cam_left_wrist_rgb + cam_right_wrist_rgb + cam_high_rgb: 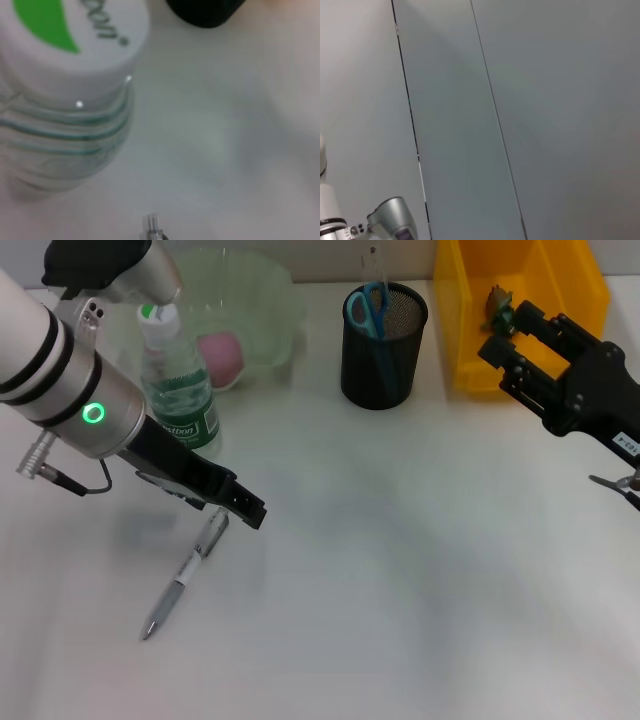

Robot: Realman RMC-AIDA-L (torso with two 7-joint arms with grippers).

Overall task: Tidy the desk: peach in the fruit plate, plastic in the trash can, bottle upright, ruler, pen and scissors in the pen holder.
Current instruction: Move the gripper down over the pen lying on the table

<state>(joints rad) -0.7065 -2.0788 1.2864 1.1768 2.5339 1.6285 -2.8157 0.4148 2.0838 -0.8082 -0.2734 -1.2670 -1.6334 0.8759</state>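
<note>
Peach [222, 355] in plate [270, 300], scissors [368, 308] in holder [383, 345], bottle [178, 390] standing. Pen [186, 575] left lying on surface [420, 570], beside left pincer [245, 508], open or closed — cannot tell.

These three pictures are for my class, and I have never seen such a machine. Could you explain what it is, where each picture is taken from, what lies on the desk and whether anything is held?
It is a robot with two arms. The head camera looks down on a white desk. The left gripper hovers just above a pen lying flat. Behind stand an upright bottle, a plate holding a peach, a black pen holder with scissors in it, and a yellow bin. The right gripper hangs near the bin. The left wrist camera sees the bottle up close; the right wrist camera sees a wall and part of the robot's arm. Nothing seems held.
</note>
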